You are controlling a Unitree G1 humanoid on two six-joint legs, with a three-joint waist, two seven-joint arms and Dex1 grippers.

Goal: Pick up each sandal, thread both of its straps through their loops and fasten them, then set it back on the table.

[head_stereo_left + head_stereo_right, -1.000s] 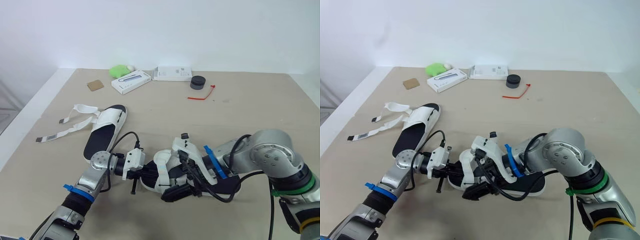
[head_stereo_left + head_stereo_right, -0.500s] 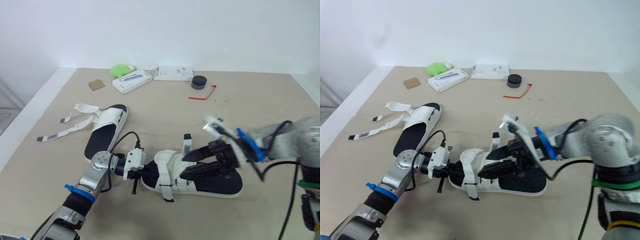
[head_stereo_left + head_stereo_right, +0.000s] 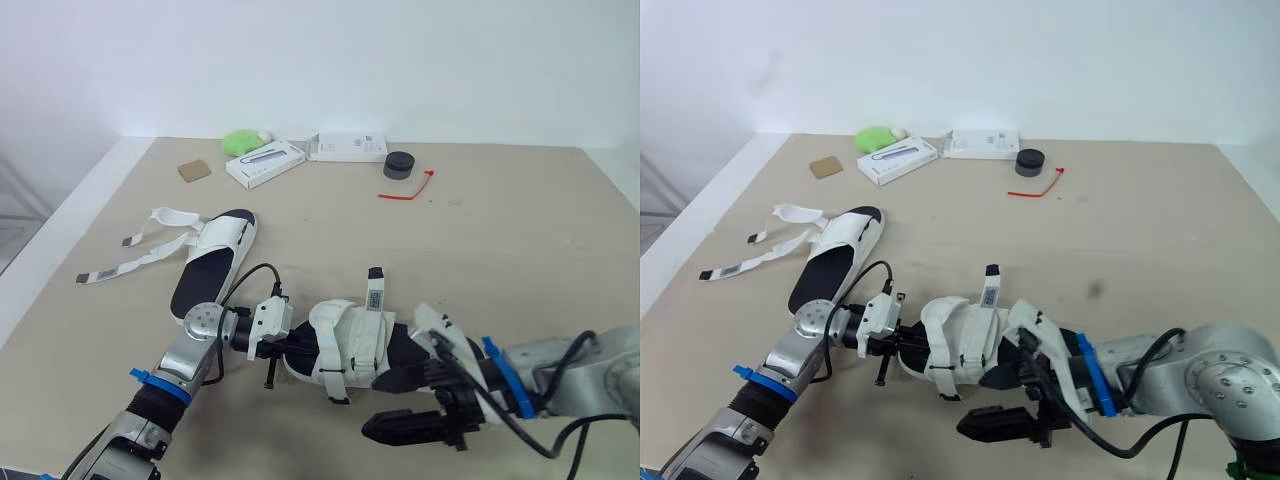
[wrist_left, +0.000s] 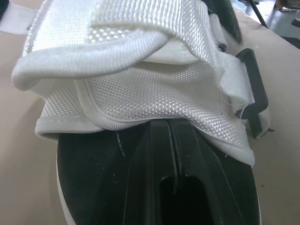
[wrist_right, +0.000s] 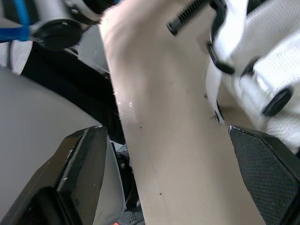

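Left gripper (image 3: pixel 283 346) clenched, fingers together on toe end of near sandal (image 3: pixel 352 343). Right gripper (image 3: pixel 406 405) spread wide, empty, just beside that sandal toward table (image 3: pixel 500 230) front edge. Near sandal flat at front middle. Other sandal (image 3: pixel 210 265) near left edge, straps (image 3: pixel 130 256) loose.

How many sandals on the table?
2. Left sandal lies unfastened at the table's left; near sandal sits at the front centre. None seem hidden.
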